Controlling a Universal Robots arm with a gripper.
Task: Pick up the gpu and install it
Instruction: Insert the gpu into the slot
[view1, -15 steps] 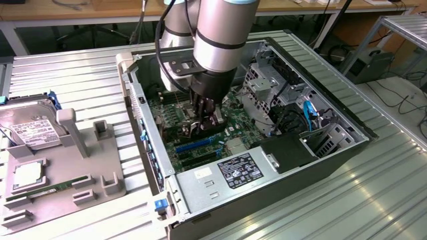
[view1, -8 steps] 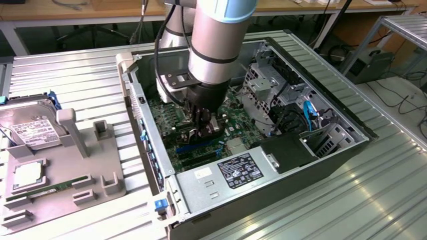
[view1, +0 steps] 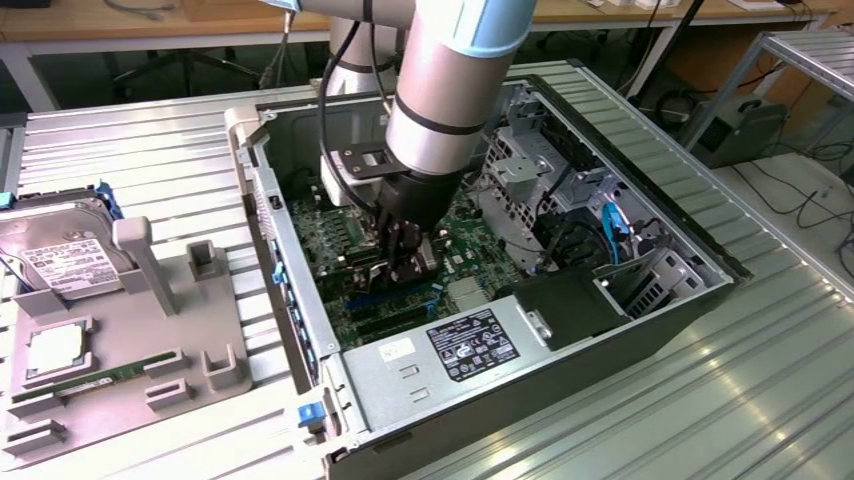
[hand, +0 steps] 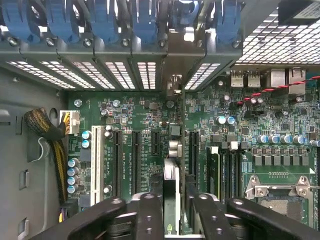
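Gpu (hand: 170, 192) clamped edge-on in claw (hand: 172, 207), in motherboard (hand: 150, 120) slot inside computer case (view1: 641, 300). Slots bare beside card. Exterior view: hard drive (view1: 60, 262) outside case.

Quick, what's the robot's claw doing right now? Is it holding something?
Gripper: shut on the gpu, holding it edge-on over the motherboard inside the computer case.

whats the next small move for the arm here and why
Probably opening the fingers to let go of the card. The gripper holds the thin dark gpu card edge-on in a black expansion slot on the green motherboard, its pale metal bracket already at the rear opening.
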